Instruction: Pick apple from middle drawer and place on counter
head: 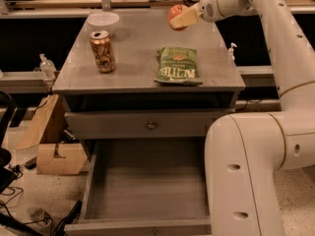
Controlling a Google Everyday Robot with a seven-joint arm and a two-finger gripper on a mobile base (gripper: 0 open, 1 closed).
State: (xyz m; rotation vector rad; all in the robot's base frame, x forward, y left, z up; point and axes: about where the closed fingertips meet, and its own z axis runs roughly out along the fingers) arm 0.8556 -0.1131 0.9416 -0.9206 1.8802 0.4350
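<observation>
I am holding one apple [174,11] in my one gripper [178,19], which is hanging over the far right part of the one counter [138,43]. On that counter I am counting one drink can [102,51], one green chip bag [177,65] and one white bowl [103,21]. Below it I am seeing two drawers: one pulled-out middle drawer [147,181] and one shut drawer [113,125] with one knob [151,126]. Two small bottles [46,65] are standing beside the cabinet, one on each side.
</observation>
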